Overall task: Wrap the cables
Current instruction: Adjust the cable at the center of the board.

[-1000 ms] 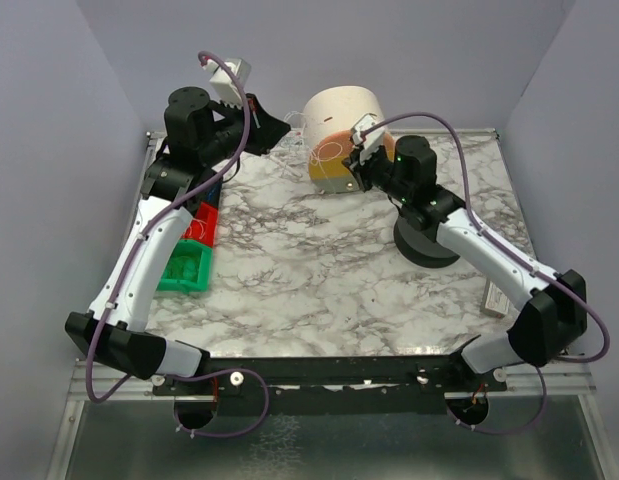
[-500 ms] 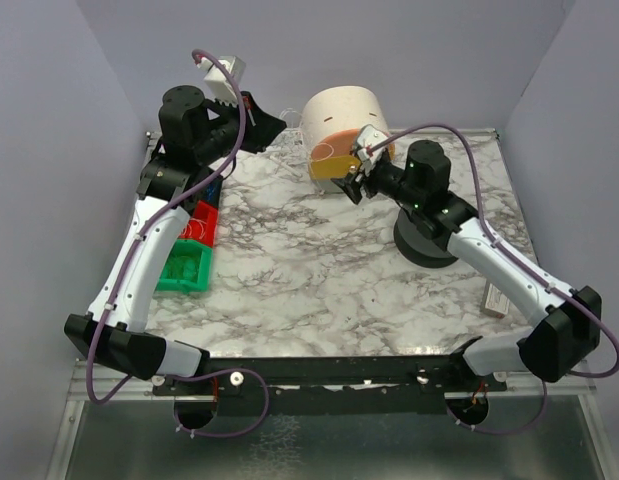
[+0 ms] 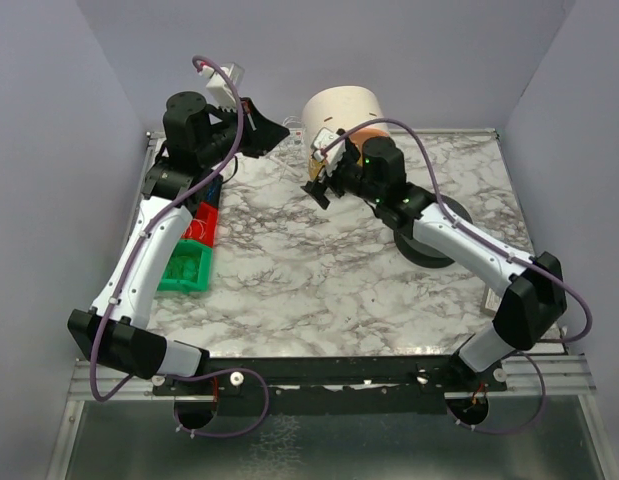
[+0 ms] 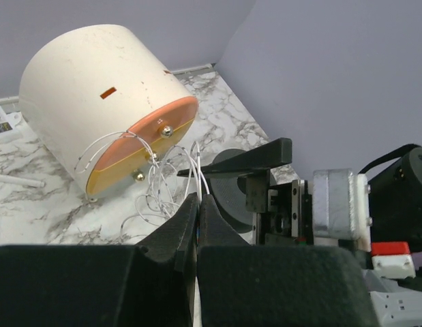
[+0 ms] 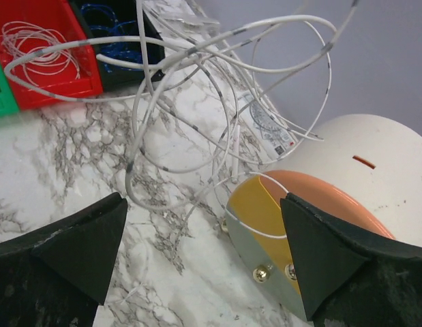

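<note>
Two claws were in play, and I inspected each in turn against the white drum (image 3: 341, 110), which lay on its side with its orange end face (image 4: 142, 146) turned toward both arms.

Left claw (image 4: 198, 204): fingers pressed fully together, off to the left of the drum's face. Thin strands ran down into the seam between them, so I judged it was pinching the cables (image 5: 235, 146).

Right claw (image 5: 202, 204): fingers spread wide, nothing between them, moving just in front of the drum's face.

Cables: a loose pale tangle hanging in the air from the left claw, in front of the drum. From the right claw the tangle lay straight ahead and slightly above, with the drum's face just behind it.

Finding: the right claw was the nearer free one. In my judgement the next move turned on it closing on a strand ahead without snagging the loops.

Noted: red bin (image 5: 47, 48) well left of the drum, holding coiled wire.
</note>
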